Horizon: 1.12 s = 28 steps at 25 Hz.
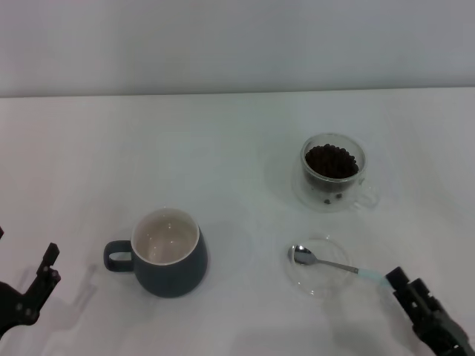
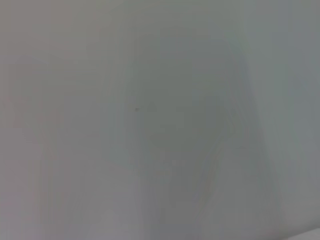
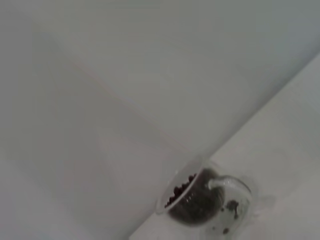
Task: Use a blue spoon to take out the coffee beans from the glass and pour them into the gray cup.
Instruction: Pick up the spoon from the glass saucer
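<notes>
The blue spoon [image 1: 330, 262] lies with its silver bowl in a flat clear dish and its pale blue handle pointing right. The glass [image 1: 333, 172] stands behind it, its handle to the right, holding the coffee beans [image 1: 331, 161]. The right wrist view also shows the glass [image 3: 205, 200] and the beans [image 3: 181, 191]. The gray cup [image 1: 169, 253] stands at the front left of centre, its cream inside empty and its handle to the left. My right gripper [image 1: 401, 282] is at the lower right, just beyond the spoon's handle tip. My left gripper [image 1: 46, 271] is low at the far left.
The flat round clear glass dish [image 1: 318, 284] sits under the spoon's bowl. Everything rests on a white table [image 1: 223, 148] with a pale wall behind. The left wrist view shows only a plain pale surface.
</notes>
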Tool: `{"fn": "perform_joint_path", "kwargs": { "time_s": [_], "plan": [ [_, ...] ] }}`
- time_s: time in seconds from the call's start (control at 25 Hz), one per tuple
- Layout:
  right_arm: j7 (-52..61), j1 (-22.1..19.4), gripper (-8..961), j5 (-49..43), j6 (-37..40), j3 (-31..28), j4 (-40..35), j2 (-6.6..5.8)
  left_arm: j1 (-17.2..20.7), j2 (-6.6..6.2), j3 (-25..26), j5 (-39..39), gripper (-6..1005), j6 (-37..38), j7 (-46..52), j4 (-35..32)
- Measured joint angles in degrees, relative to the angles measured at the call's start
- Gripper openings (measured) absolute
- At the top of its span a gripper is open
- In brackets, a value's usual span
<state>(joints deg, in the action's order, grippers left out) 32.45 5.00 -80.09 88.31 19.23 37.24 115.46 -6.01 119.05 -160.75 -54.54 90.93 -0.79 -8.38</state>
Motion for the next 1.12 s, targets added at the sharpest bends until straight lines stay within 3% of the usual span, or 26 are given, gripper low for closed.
{"fn": "perform_joint_path", "kwargs": {
  "time_s": [0.36, 0.72, 1.12],
  "plan": [
    [1.7, 0.6, 682, -1.0, -4.6, -1.5, 0.0, 0.04, -0.2, -0.04, 0.0, 0.0, 771, 0.0, 0.0, 0.4],
    [1.8, 4.3, 673, -4.2, -9.7, -3.6, 0.1, 0.21, -0.5, -0.05, -0.1, 0.0, 769, 0.0, 0.0, 0.4],
    [-1.4, 3.5, 663, -5.9, -12.1, -8.2, 1.4, 0.49, -1.3, -0.22, -0.1, 0.0, 767, 0.7, 0.0, 0.9]
  ]
}}
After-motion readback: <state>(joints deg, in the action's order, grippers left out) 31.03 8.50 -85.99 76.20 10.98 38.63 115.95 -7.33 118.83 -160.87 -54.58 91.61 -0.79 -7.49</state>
